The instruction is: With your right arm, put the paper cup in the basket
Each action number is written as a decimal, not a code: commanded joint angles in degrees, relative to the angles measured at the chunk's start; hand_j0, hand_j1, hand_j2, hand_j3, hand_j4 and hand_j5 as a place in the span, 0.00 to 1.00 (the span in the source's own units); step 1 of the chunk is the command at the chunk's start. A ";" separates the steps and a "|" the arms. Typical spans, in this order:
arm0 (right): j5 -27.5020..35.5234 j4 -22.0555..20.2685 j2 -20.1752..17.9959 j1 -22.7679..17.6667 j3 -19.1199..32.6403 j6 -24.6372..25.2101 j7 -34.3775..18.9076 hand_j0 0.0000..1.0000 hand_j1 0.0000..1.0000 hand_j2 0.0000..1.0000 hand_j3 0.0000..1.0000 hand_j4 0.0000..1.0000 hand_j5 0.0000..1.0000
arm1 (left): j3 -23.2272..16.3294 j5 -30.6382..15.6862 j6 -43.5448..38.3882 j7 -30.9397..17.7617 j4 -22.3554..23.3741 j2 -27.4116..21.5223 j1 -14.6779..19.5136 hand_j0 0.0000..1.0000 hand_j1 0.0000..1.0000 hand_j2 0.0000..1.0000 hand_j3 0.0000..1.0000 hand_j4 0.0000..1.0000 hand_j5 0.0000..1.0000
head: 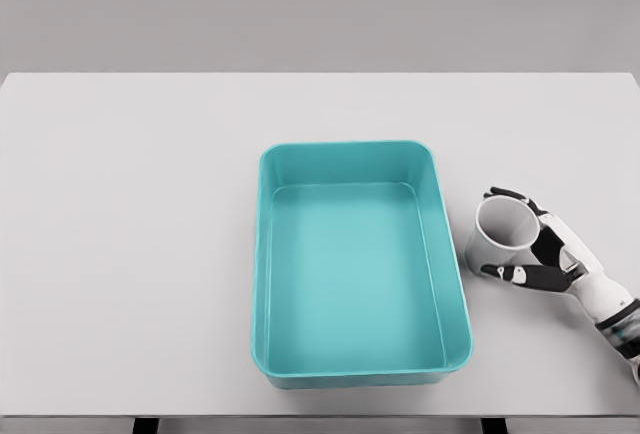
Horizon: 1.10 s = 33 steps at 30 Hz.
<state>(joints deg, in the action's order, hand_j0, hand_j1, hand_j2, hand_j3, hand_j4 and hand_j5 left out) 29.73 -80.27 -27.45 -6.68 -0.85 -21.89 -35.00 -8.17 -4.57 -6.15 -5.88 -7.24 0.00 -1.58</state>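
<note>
A teal rectangular plastic basket (355, 379) sits mid-table on the white tabletop (130, 234). At its three o'clock, just beside the rim, stands the white paper cup (503, 233), upright with its mouth open. The white right hand (550, 254), reaching in from four o'clock, has thumb and fingers curled around the cup's wall.

Bright, even, diffuse light; soft faint shadows; sharp render; no glare.
</note>
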 commanded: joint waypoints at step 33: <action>0.33 -5.51 -1.02 0.44 2.17 -0.17 0.00 0.53 0.53 0.53 0.53 0.53 0.53 | -0.01 0.00 0.00 -0.01 -0.05 0.00 0.00 1.00 1.00 1.00 1.00 1.00 1.00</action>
<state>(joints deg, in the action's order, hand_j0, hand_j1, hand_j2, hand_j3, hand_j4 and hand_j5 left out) 29.61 -85.19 -28.37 -6.24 1.09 -22.05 -35.00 -8.17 -4.57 -6.15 -5.88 -7.28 0.00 -1.58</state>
